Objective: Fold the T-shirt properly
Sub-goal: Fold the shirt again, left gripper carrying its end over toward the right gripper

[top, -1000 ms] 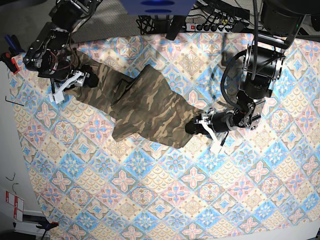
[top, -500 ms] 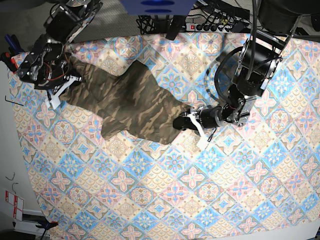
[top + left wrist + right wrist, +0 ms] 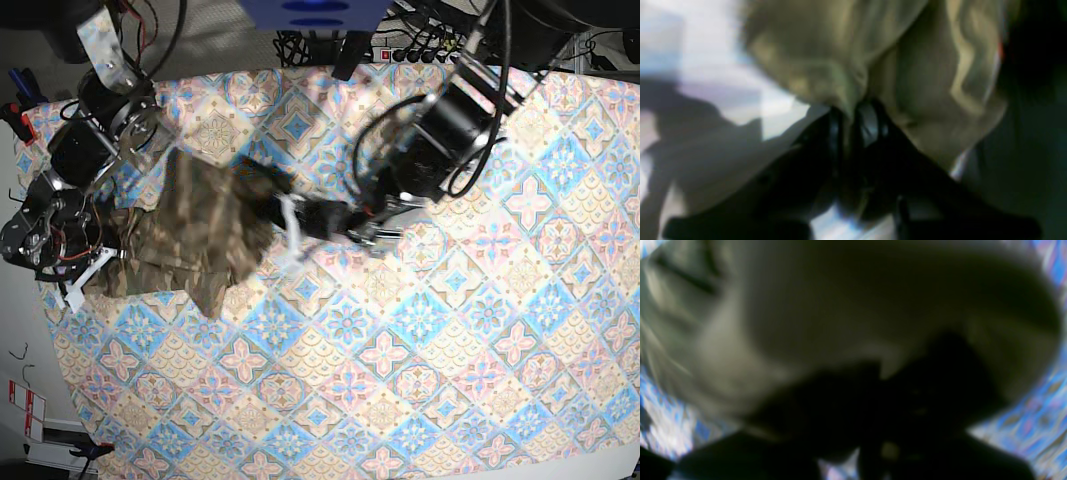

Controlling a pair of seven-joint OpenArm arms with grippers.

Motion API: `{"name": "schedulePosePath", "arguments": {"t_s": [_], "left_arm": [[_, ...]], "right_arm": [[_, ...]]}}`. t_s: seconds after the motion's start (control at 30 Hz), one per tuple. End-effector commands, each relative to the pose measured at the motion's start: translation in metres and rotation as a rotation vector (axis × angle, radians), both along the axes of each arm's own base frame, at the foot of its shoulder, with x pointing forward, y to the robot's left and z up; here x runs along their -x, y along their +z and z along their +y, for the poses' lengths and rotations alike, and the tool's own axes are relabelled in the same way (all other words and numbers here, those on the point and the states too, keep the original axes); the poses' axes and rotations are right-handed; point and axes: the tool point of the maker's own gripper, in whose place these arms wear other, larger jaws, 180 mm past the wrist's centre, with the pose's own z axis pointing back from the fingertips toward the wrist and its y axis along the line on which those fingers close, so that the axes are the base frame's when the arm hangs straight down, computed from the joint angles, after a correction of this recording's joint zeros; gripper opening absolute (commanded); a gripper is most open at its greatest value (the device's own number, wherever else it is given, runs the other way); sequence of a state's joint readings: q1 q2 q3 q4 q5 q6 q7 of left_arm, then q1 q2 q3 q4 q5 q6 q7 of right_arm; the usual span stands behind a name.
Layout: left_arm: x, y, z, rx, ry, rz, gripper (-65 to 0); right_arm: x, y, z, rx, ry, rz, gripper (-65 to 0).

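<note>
- T-shirt (image 3: 195, 235): bunched near the tablecloth's (image 3: 480, 330) left edge, long axis across it.
- Left gripper (image 3: 290, 222): clamped on the shirt's outer end, nearest that edge.
- Right gripper (image 3: 85, 280): closed on its lifted inner end.

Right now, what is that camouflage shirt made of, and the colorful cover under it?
The T-shirt looks like soft woven or knit cloth, matte, not shiny: it bunches and droops in folds, and its plain tan inside wrinkles at the left gripper. The tablecloth looks like thin printed fabric or maybe coated cloth; it lies flat with a tile pattern.
</note>
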State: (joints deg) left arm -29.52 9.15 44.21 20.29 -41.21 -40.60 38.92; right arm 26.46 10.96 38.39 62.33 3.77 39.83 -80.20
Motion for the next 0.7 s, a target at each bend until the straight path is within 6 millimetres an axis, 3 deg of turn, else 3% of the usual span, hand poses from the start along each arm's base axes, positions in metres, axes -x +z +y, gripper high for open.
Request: {"name": "schedulePosePath", "arguments": {"t_s": [0.0, 0.1, 0.2, 0.23, 0.3, 0.37, 0.5, 0.67], "left_arm": [[0.018, -0.016, 0.014, -0.089, -0.076, 0.022, -58.8], [0.013, -0.014, 0.013, -0.079, -0.064, 0.012, -58.5], [0.004, -0.008, 0.015, -0.097, -0.09, -0.005, -58.6], [0.01, -0.01, 0.016, -0.105, -0.101, 0.007, -58.9], [0.015, -0.016, 0.023, -0.116, -0.097, 0.026, -59.1], [0.011, -0.021, 0.039, -0.139, -0.078, 0.027, -59.1], [0.005, -0.021, 0.049, -0.153, -0.076, 0.015, -59.1], [0.002, -0.03, 0.076, -0.201, -0.064, 0.026, -59.1]], "right_arm": [[-0.017, 0.018, -0.005, 0.031, 0.019, -0.045, -63.2], [-0.029, 0.023, 0.014, 0.1, 0.137, -0.037, -63.2], [-0.046, 0.033, 0.056, 0.138, 0.255, -0.081, -63.2], [-0.05, 0.038, 0.07, 0.139, 0.278, -0.112, -63.2], [-0.043, 0.042, 0.067, 0.185, 0.269, -0.123, -63.2], [-0.035, 0.036, 0.062, 0.212, 0.269, -0.095, -63.2], [-0.03, 0.03, 0.055, 0.237, 0.262, -0.057, -63.2], [-0.021, 0.019, 0.048, 0.269, 0.263, 0.008, -63.2]]}}
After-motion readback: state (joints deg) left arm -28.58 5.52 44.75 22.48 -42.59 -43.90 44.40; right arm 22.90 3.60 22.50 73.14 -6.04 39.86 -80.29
